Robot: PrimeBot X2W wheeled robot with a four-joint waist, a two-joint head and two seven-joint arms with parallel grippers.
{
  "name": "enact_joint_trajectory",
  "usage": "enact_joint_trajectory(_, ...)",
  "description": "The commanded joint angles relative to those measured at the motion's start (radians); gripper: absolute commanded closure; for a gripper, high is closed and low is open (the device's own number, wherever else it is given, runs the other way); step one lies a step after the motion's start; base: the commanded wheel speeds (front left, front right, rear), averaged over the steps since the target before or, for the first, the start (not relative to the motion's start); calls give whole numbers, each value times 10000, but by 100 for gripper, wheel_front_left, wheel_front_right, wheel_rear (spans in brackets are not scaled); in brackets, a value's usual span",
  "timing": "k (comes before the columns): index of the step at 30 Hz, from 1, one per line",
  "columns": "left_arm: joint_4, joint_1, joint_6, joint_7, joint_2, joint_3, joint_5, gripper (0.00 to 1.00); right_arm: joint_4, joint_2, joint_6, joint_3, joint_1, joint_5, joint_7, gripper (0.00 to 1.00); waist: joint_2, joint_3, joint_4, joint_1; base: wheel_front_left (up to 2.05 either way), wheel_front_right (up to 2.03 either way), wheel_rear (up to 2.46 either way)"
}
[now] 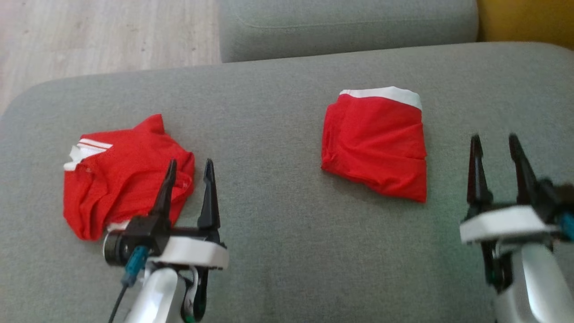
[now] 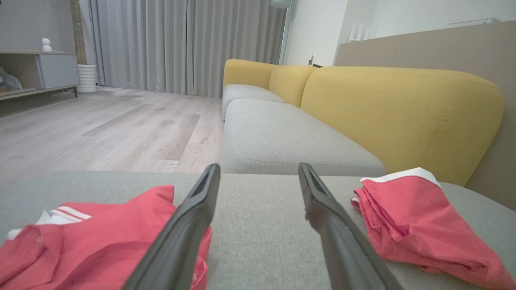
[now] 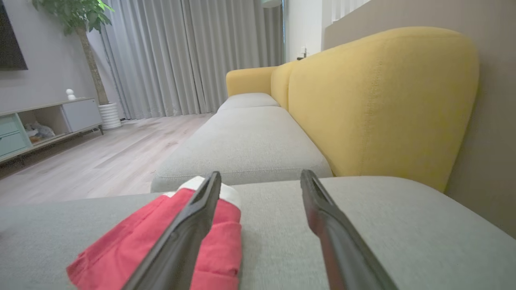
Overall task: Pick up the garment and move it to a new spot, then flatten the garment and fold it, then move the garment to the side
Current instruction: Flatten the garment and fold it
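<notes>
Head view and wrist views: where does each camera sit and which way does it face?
Head view: on the head, looking down at the grey seat; left gripper, right gripper, open.
Left wrist view: low over the seat, facing along it toward curtains; own fingers.
Right wrist view: same heading, nearer the yellow backrest; own fingers.
All three share the folded garment.
</notes>
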Motion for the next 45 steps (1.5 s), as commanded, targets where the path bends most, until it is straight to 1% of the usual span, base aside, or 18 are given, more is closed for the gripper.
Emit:
enact_joint_trajectory(1,-309,-50,2,-93,89,376,-11,0,-677,79,-9,101,-4,-139,-104,0,-1,100,-91,1,0,0,0)
enact_joint_trajectory(3,-295,33,-52,-93,70,371,48,0,-1012,127,-9,-17,326,-172,-105,0,-1,185,-138,1,0,0,0)
enact_joint_trajectory(10,-315,-75,-215,-93,27,329,200,0,-1284,139,-9,149,413,314,-107,0,-1,575,-1,1,0,0,0)
enact_joint_trajectory(11,-288,-139,-248,-93,21,307,220,0,-1244,140,-9,148,333,397,-107,36,-1,696,67,1,0,0,0)
enact_joint_trajectory(12,-261,-214,-283,-93,16,287,242,0,-1216,140,-9,152,211,482,-107,100,-1,801,133,1,0,0,0)
enact_joint_trajectory(16,-171,-410,-370,-93,0,228,314,0,-757,141,-9,388,-349,473,-72,100,-1,1195,453,1,0,0,0)
enact_joint_trajectory(21,-170,-668,-477,-93,-19,179,365,0,407,142,-9,380,-1449,61,373,100,-1,1677,930,1,0,0,0)
enact_joint_trajectory(22,-143,-775,-527,-93,-29,151,350,0,986,142,-9,264,-1940,-132,579,100,-1,1851,1119,1,0,0,0)
enact_joint_trajectory(26,-96,-918,-558,-93,-49,0,348,0,2266,142,-9,-205,-2994,-480,788,100,-1,2123,1428,1,0,0,0)
enact_joint_trajectory(30,-54,-1054,-579,-93,-60,-84,321,0,3729,142,-9,-740,-3926,-1060,1000,100,-1,2313,1618,1,0,0,0)
enact_joint_trajectory(33,-22,-1147,-596,-93,-66,-142,302,0,4898,142,-9,-1016,-4501,-1260,1261,100,-1,2365,1721,1,0,0,0)
enact_joint_trajectory(35,10,-1191,-589,-93,-68,-160,287,0,5335,142,-9,-1125,-4792,-1731,1110,100,-1,2352,1754,1,0,0,0)
enact_joint_trajectory(37,39,-1226,-576,-93,-70,-168,268,0,5647,142,-9,-1045,-5067,-1831,746,100,-1,2307,1787,1,0,0,0)
enact_joint_trajectory(40,73,-1223,-548,-93,-72,-173,225,0,5917,142,-9,-637,-5407,-1671,278,100,-1,2220,1787,1,0,0,0)
enact_joint_trajectory(45,44,-1207,-494,-93,-74,-273,115,0,6284,143,-9,579,-5687,-914,30,100,-1,2184,1815,1,0,0,0)
